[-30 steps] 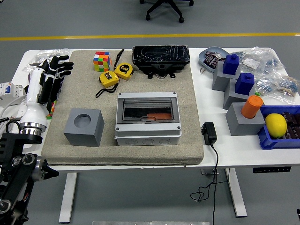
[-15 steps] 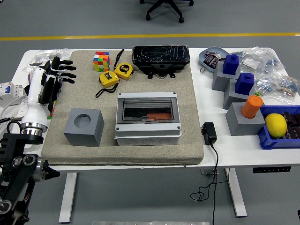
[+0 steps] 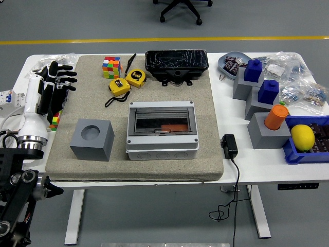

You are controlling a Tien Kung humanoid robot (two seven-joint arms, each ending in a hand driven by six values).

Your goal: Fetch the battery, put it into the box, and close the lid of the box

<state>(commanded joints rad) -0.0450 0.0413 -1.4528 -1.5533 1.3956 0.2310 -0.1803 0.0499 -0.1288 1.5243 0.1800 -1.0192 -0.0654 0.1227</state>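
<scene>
The box (image 3: 162,130) sits mid-mat (image 3: 205,98) on the surface (image 3: 234,103), its clear lid (image 3: 162,122) shut over an orange battery (image 3: 174,128) inside. Well left of the box, past a grey block (image 3: 92,139), the left hand (image 3: 55,82) hovers at the mat's edge, fingers spread, holding nothing.

- The box (image 3: 162,129) is a light grey, rectangular enclosure lying flat on the beige mat (image 3: 205,154), near the mat's front edge and right of its middle.
- Its lid (image 3: 162,121) is a dark, see-through window panel, lying closed and level on top.
- The battery (image 3: 174,128), an orange oblong, shows through the lid, lying flat inside the box.
</scene>
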